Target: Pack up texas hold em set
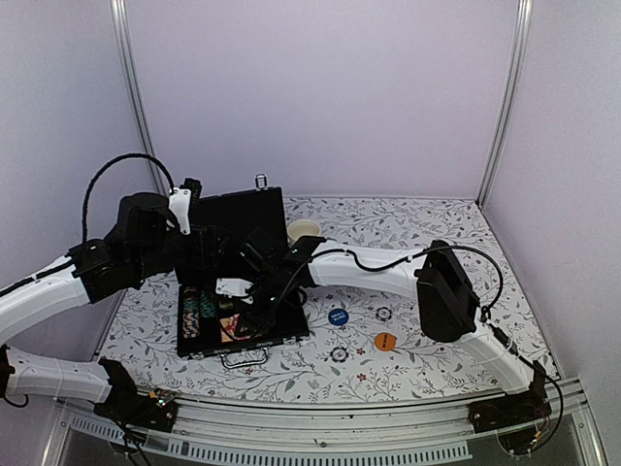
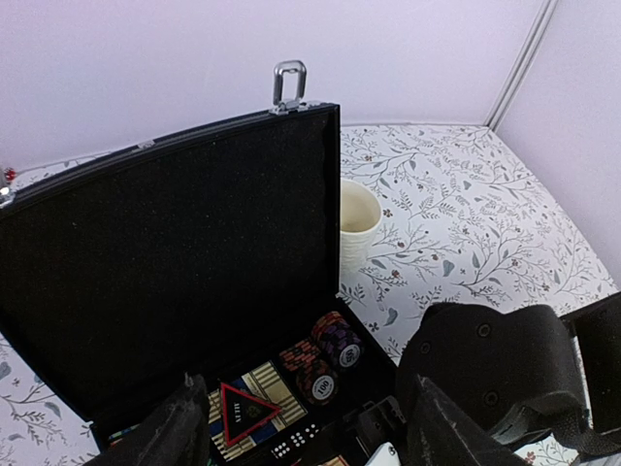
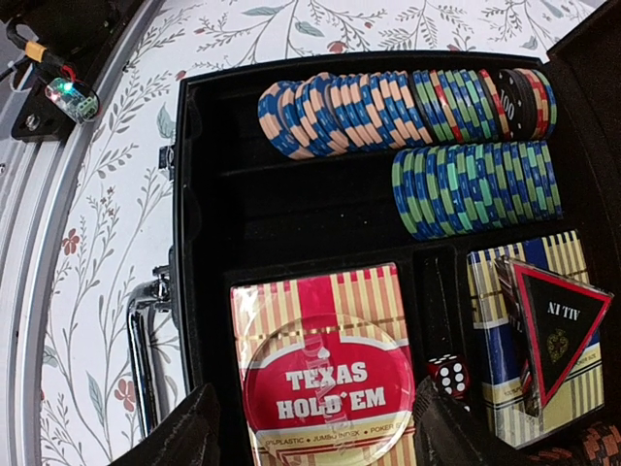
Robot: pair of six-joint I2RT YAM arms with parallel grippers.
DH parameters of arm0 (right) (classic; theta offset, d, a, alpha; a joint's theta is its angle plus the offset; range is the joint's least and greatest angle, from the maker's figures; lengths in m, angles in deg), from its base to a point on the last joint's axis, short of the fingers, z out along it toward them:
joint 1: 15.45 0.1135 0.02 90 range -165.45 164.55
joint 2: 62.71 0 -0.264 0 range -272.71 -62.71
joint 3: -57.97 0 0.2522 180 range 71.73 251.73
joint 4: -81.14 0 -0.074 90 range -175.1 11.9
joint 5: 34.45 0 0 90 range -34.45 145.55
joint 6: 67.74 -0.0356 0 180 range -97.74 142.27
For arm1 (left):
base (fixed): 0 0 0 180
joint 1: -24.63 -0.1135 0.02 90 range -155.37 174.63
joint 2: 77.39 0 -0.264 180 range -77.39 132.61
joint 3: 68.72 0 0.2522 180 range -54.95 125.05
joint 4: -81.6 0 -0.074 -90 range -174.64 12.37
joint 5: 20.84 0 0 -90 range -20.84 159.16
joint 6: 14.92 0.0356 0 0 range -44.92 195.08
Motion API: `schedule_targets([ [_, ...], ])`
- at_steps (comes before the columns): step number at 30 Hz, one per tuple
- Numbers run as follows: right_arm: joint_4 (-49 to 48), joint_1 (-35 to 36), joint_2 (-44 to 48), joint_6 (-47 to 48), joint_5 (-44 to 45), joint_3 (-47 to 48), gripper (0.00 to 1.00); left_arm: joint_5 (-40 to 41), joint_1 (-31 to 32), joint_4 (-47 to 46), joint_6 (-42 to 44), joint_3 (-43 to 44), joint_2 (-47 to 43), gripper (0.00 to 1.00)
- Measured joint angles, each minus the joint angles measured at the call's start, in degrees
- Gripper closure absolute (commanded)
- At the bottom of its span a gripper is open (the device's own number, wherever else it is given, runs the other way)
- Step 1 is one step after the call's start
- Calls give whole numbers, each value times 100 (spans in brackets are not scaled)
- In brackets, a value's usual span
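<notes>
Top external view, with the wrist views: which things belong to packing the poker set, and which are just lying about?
Belongs to the job:
black case, open; inside it, striped chips, red deck, blue deck, red die, triangular marker; on the table, blue button and orange button.

Just lying about:
cream mug, beside the open lid.

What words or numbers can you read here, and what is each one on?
"TEXAS HOLD'EM": red deck.
"ALL IN", upside down: triangle.
"100", faint: black chip.
Small print under the deck's title: partly "PLASTIC" and "POKER", the rest blurred.
Blue button and orange button: lettering too small to read.
</notes>
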State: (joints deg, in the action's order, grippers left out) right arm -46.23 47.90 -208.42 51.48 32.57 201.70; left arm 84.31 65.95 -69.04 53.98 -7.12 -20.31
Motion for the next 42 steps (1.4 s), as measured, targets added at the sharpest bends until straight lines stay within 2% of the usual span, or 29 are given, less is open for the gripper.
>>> schedule_targets([
  [10, -52, -4, 33, 13, 103, -44, 26, -24, 0, -4, 2, 0, 17, 28],
  [11, -66, -17, 101, 17, 129, -149, 26, -33, 0, -2, 4, 2, 24, 11],
  [12, -61, -31, 201, 17, 131, -284, 26, -37, 0, 4, 7, 9, 37, 4],
  [13, -46, -46, 339, 20, 122, -455, 26, -48, 0, 13, 48, 22, 50, 3],
  [19, -44, -472, 1703, 11, -221, -1578, 25, -280, 4, 28, 131, 293, 334, 3],
  [23, 13, -981, 2651, 20, -317, -2315, 25, -463, 59, -138, 286, 787, 702, 3],
  [31, -302, -2415, 4256, 31, -450, -4052, 25, -411, 575, -109, 1014, 1110, 1552, 3],
  [34, -463, -3126, 4771, 20, -507, -4841, 24, -291, 752, 39, 1213, 1609, 2087, 3],
  [37, -651, -3757, 5235, 9, -570, -5539, 24, -313, 835, 332, 1550, 2516, 2898, 3],
  [39, -822, -4153, 5554, -7, -625, -5991, 23, -330, 894, 437, 1731, 3010, 3377, 7],
  [42, -940, -4557, 5884, -7, -651, -6391, 23, -573, 973, 723, 1906, 3517, 3936, 19],
])
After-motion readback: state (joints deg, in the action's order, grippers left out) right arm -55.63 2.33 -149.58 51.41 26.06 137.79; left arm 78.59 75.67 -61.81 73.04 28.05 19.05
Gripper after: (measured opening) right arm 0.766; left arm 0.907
